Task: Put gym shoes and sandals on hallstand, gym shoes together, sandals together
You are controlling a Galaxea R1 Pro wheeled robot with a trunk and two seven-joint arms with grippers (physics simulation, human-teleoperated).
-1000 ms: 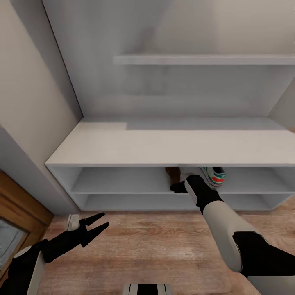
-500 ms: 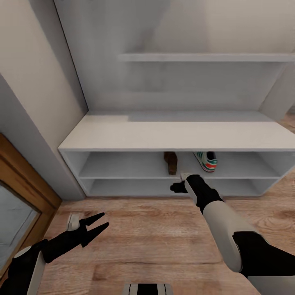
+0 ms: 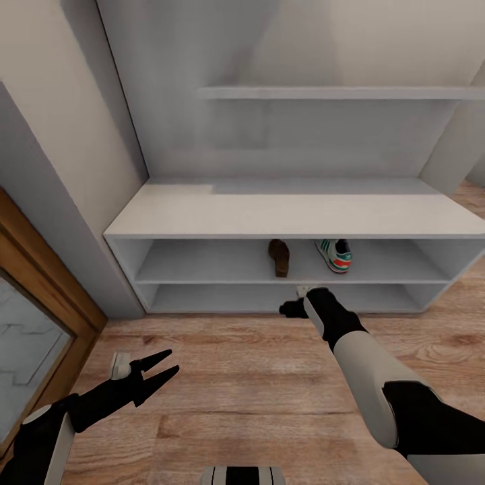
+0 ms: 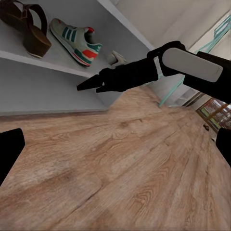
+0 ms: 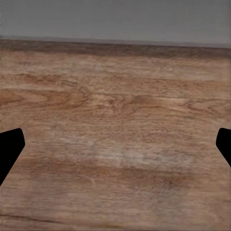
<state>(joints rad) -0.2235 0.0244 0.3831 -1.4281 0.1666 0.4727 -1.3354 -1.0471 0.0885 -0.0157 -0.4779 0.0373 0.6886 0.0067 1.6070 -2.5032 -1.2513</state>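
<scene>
Head view: the hallstand (image 3: pixel 296 215), a light grey low unit with two open shelves and a wall shelf (image 3: pixel 337 93) above, stood against the wall, seen from above and in front. One dark brown sandal (image 3: pixel 279 256) and one gym shoe (image 3: pixel 335 254) sat on the upper open shelf, near each other but apart, the sandal to the left of the shoe. The lower shelf showed nothing that could be made out. The top surface of the hallstand was bare grey.

Left pincer (image 3: pixel 164 369) hung low over the corridor floor (image 3: pixel 256 391), at the left of the head view, its two black fingers spread apart and gripping nothing. A small white part was visible just beside its base.

Right arm reached forward toward the front of the hallstand. Right pincer (image 3: pixel 291 308) was in front of the lower shelf edge; in the left wrist view its fingers (image 4: pixel 94 84) appeared close together at the tips, yet the right wrist view showed dark finger edges at the two sides of the frame with bare plank floor between them. It was open. Nothing was seen held in it.

Left wrist view: sandal (image 4: pixel 25 26) and gym shoe (image 4: pixel 76 40) side by side on the shelf, not touching, both above floor level.

A wooden door frame (image 3: pixel 34 269) with a glass panel stood left of the hallstand.
</scene>
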